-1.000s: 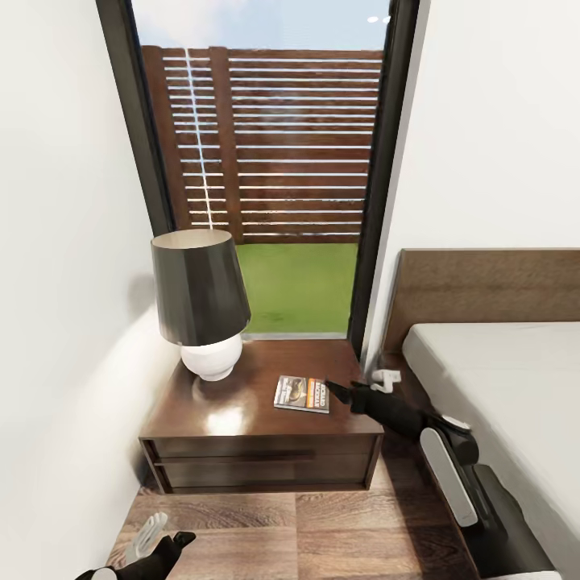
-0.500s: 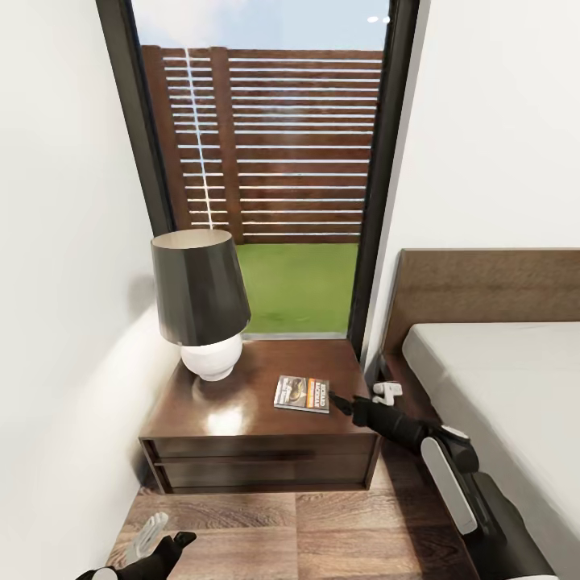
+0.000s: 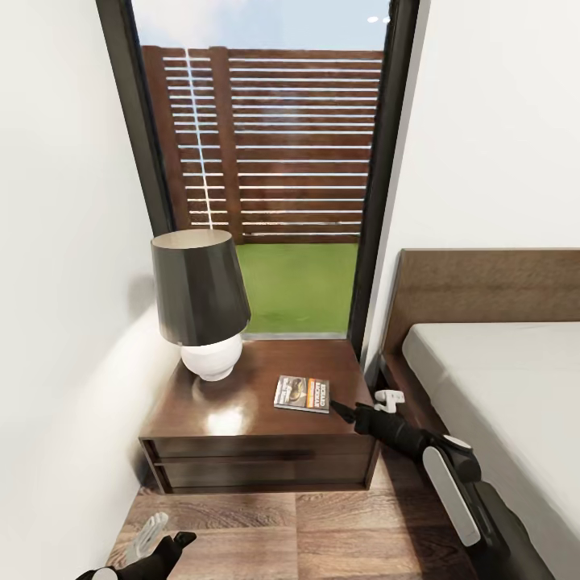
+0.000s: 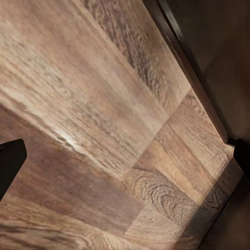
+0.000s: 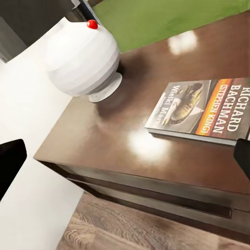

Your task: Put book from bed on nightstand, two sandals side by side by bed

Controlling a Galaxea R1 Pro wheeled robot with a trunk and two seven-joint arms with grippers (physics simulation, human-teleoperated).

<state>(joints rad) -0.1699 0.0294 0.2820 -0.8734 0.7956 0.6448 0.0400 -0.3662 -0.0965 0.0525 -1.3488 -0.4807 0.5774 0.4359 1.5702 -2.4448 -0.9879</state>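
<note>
The book (image 3: 302, 394) lies flat on the nightstand (image 3: 242, 415), right of the lamp, with its dark cover and orange band facing up. In the right wrist view the book (image 5: 205, 110) rests near the nightstand's (image 5: 130, 156) front edge. My right gripper (image 3: 338, 408) hovers just right of the book at the nightstand's front right corner, open and holding nothing, its jaws spread wide in its wrist view (image 5: 130, 148). Low at the left, my left gripper (image 3: 167, 538) hangs open over the wood floor (image 4: 104, 104). The bed (image 3: 499, 379) stands at the right. The sandals are out of view.
A lamp (image 3: 201, 298) with a dark shade and white round base (image 5: 83, 60) occupies the nightstand's back left. Behind it is a tall dark-framed window (image 3: 274, 177). A white wall (image 3: 56, 322) closes the left side. The dark headboard (image 3: 483, 286) rises at the right.
My right gripper has drawn back from the book, toward the nightstand's front right corner. The book stays flat on the nightstand. The left arm has not moved.
</note>
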